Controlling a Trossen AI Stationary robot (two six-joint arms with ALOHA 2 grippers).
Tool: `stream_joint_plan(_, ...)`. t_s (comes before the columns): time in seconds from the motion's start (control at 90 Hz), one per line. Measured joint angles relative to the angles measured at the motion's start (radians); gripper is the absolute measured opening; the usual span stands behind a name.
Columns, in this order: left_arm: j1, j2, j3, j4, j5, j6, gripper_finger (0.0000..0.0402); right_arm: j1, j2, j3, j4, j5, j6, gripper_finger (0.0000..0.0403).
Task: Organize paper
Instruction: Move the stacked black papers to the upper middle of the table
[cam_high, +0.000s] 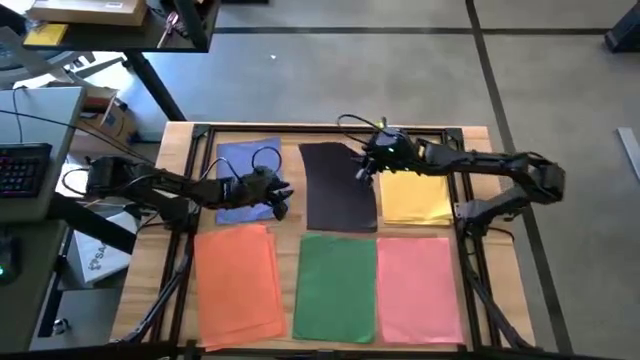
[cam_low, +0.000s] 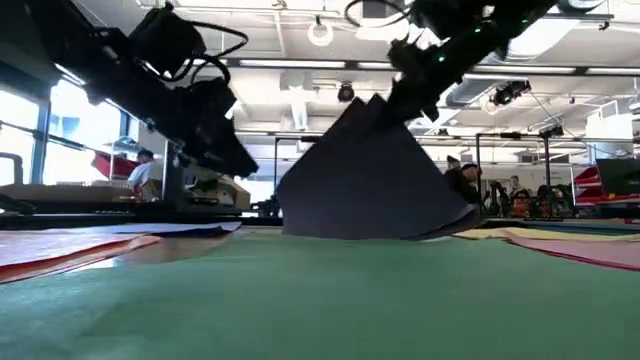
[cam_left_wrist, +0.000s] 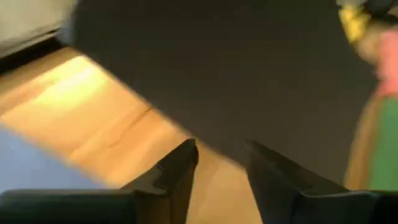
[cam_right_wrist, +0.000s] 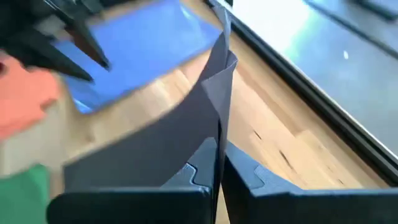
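Right wrist view: right gripper (cam_right_wrist: 217, 171) pinched on the far edge of the thin dark grey paper sheets (cam_right_wrist: 155, 149), lifting that edge into a tent — the low view shows the near edge resting on the wooden table (cam_high: 290, 175), just behind the green paper (cam_low: 300, 290).

High view: right gripper (cam_high: 368, 160) over the table's far middle, at the dark grey stack (cam_high: 338, 190). Left gripper (cam_high: 283, 197) at the near right corner of the blue paper stack (cam_high: 247, 165), just beside the grey sheets; fingers (cam_left_wrist: 177, 177) set narrowly apart, nothing between them.

Other stacks, flat: yellow paper (cam_high: 415, 195) far right; orange paper (cam_high: 237, 280), green paper (cam_high: 337, 285) and pink paper (cam_high: 418, 285) along the near row.

Step judged: straightening the dark grey stack in its middle slot. Next move calls for lowering the raised edge squarely, clear of blue and yellow — risk is the sheets fanning or creasing on release.
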Motion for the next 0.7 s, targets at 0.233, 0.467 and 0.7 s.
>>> stream_joint_plan(0.233, 0.066, 0.172, -0.006, 0.194, 0.066, -0.016, 0.0161, 0.020, -0.024, -0.110, 0.054, -0.032, 0.079, 0.0000)
stream_joint_plan(0.467, 0.078, 0.388, 0.041, 0.235, 0.104, -0.045, 0.0161, 0.020, 0.051, -0.164, 0.106, -0.052, 0.129, 0.0000)
stream_joint_plan(0.7, 0.078, 0.501, 0.106, 0.263, 0.122, -0.041, 0.0161, 0.018, 0.183, -0.166, 0.153, -0.039, 0.171, 0.0000)
